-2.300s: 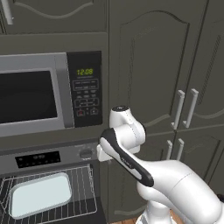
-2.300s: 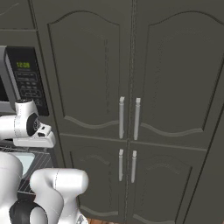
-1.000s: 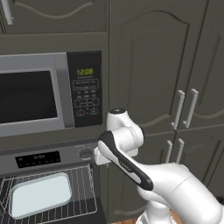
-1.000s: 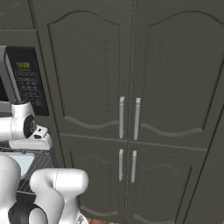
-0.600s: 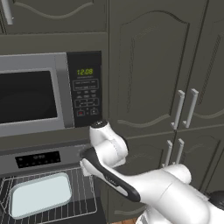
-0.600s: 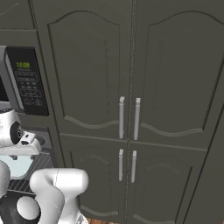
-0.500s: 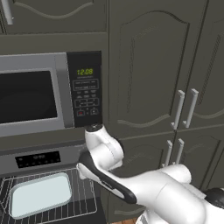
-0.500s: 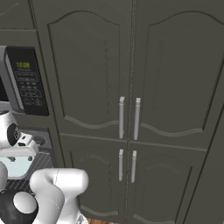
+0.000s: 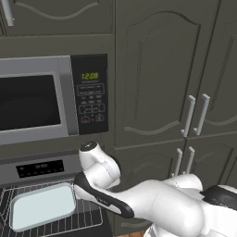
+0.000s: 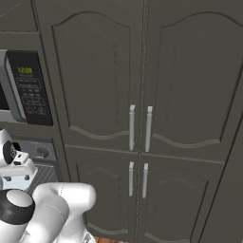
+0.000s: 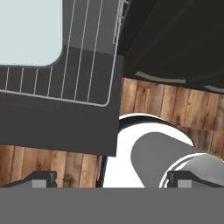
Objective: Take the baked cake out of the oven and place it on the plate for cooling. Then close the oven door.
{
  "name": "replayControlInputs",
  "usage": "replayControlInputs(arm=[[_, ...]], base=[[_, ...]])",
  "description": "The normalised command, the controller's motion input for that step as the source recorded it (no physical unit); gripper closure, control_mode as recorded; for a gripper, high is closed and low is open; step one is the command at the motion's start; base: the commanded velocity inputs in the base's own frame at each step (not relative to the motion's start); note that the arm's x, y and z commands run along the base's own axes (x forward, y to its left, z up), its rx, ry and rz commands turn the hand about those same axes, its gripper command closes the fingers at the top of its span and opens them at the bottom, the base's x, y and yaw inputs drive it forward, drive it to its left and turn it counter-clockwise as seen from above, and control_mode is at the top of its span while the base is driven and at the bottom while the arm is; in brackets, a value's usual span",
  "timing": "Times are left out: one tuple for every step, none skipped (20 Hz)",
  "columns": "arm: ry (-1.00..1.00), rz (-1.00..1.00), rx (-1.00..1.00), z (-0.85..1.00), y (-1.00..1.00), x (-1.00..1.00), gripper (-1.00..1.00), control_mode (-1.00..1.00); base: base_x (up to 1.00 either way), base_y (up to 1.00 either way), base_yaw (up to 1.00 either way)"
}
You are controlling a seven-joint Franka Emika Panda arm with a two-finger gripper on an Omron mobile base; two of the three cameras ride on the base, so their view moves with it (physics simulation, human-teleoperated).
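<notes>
The baked cake (image 9: 41, 206) is a pale whitish-blue slab lying on the wire rack (image 9: 88, 215) pulled out of the oven (image 9: 39, 169). It also fills the top left of the hand view (image 11: 28, 30). There the oven door (image 11: 57, 124) lies open and flat, a dark panel under the rack (image 11: 89, 65). My gripper (image 11: 111, 178) looks straight down from above the door's right front corner. Its fingertips (image 11: 41, 177) stand wide apart and open with nothing between them, to the right of the cake and well above it. The plate is out of view.
A silver-framed microwave (image 9: 34, 99) with a green clock sits above the oven. Tall dark cabinet doors (image 10: 137, 128) with silver handles fill the wall to the right. Wooden floor (image 11: 166, 107) shows below the open door. My white wrist (image 9: 97, 169) hangs beside the oven's control strip.
My arm has swung left and downward, from in front of the cabinet to beside the oven's control strip. The cake and rack have not moved, and the gripper has stayed open.
</notes>
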Motion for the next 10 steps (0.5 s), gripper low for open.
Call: replayControlInputs(arm=[[0.13,0.00,0.00,-0.36,0.16,0.00,-1.00,-1.00],[0.13,0.00,0.00,-0.36,0.16,0.01,-1.00,-1.00],[0.07,0.00,0.00,-0.33,0.16,0.00,-1.00,-1.00],[0.03,0.00,0.00,-0.29,0.17,0.00,-1.00,-1.00],[0.05,0.00,0.00,-0.29,0.24,0.00,-1.00,-1.00],[0.05,0.00,0.00,-0.28,0.26,0.00,-1.00,-1.00],[0.07,0.00,0.00,-0.30,0.29,0.00,-1.00,-1.00],[0.10,0.00,0.00,-0.28,0.29,0.00,-1.00,-1.00],[0.10,0.00,0.00,-0.28,0.29,0.00,-1.00,-1.00],[0.09,0.00,0.00,-0.27,0.31,0.00,-1.00,-1.00]], base=[[0.00,0.00,0.00],[0.00,0.00,0.00],[0.00,0.00,0.00],[0.00,0.00,0.00],[0.00,0.00,0.00],[0.00,0.00,0.00],[0.00,0.00,0.00],[0.00,0.00,0.00],[0.00,0.00,0.00],[0.00,0.00,0.00]])
